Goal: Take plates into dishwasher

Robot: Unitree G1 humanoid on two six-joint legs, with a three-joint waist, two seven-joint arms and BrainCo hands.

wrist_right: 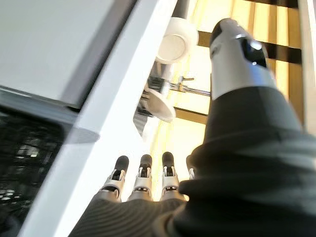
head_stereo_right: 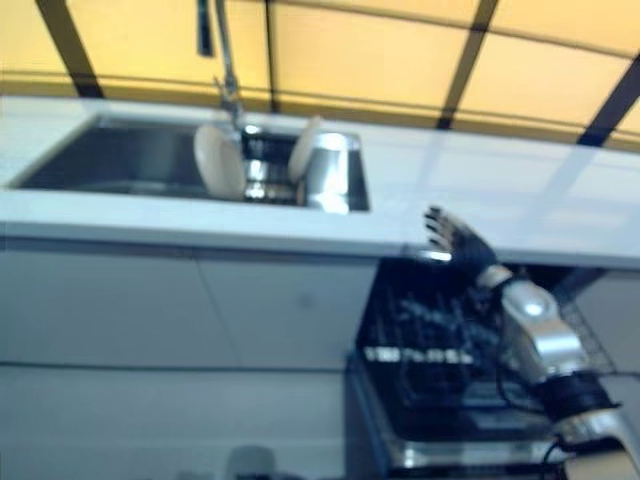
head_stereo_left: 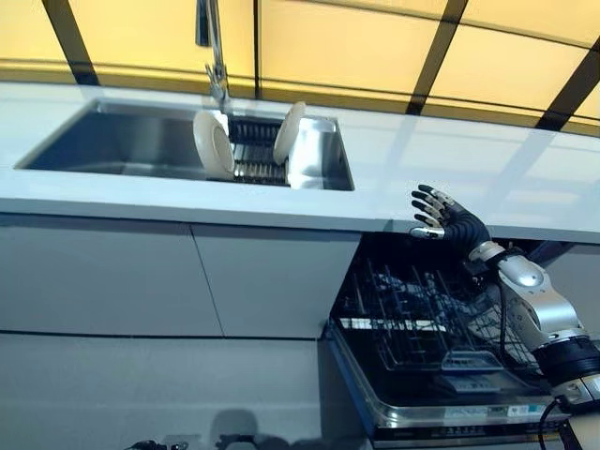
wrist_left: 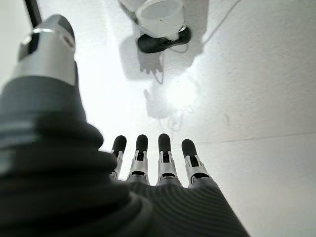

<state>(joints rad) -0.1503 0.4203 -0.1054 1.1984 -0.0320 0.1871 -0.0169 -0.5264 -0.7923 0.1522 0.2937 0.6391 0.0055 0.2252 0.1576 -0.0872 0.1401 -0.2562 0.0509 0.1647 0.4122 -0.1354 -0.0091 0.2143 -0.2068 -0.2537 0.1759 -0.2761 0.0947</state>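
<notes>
Plates first: two white ones standing on edge in the rack in the sink [head_stereo_left: 122, 141], far left on the counter [head_stereo_left: 450, 159]. Left plate [head_stereo_left: 213, 145] tilts toward the faucet [head_stereo_left: 215, 56], right plate [head_stereo_left: 288, 132] stands beside the sink's bare steel basin. Neither is touched.

Right hand [head_stereo_left: 441, 217] is up at the counter's front edge, above the open dishwasher [head_stereo_left: 422, 375], well right of the sink. Arm rises from lower right, elbow bent, wrist cocked back, palm facing the counter w/ fingers [wrist_right: 143, 180] spread and nearly straight, holding nothing. Thumb [wrist_right: 237, 54] stands apart from the row.

Dishwasher rack [head_stereo_left: 412, 319] is pulled out below the hand, dark wire, no plates in it that I can see.

Left hand [wrist_left: 158, 168] shows mainly in its own wrist view: fingers straight, relaxed, empty, pointing down at a pale floor.
</notes>
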